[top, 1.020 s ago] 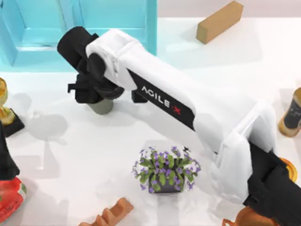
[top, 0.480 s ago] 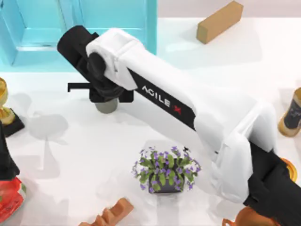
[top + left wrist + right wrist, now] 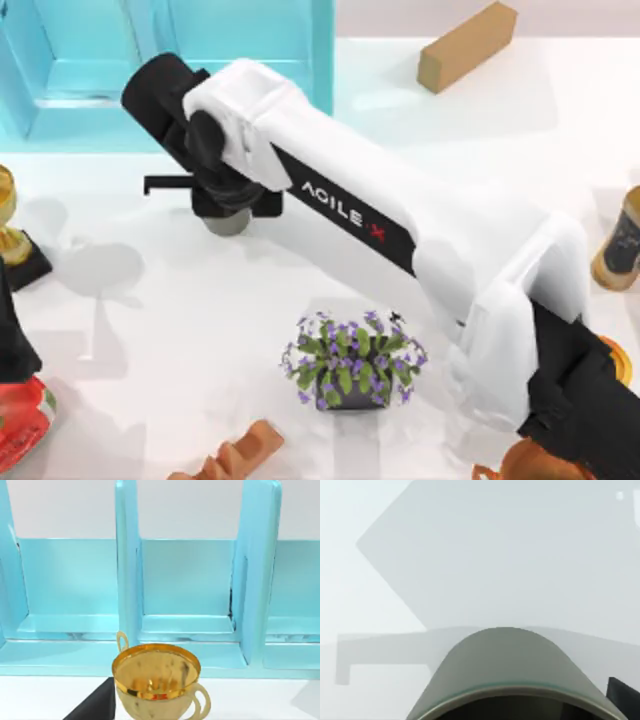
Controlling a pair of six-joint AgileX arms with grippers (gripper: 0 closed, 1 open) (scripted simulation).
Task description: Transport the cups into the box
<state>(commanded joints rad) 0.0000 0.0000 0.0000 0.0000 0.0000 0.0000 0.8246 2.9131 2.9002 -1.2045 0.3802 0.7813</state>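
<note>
Slightly shifted olive cup [image 3: 228, 222], right gripper [image 3: 215, 196] jaws probably pinching it, near box [image 3: 322, 60] edge

Olive-grey cup [image 3: 228, 222] upright on table, just below the box [image 3: 60, 80]; cyan box w/ divider, top-left.

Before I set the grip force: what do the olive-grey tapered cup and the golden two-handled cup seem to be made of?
The olive-grey tapered cup, under the right gripper, looks like matte plastic or glazed ceramic: even colour, soft shading, no sharp glints. The golden two-handled cup looks like polished metal, since its bowl mirrors its surroundings; gilded plastic is possible.
</note>
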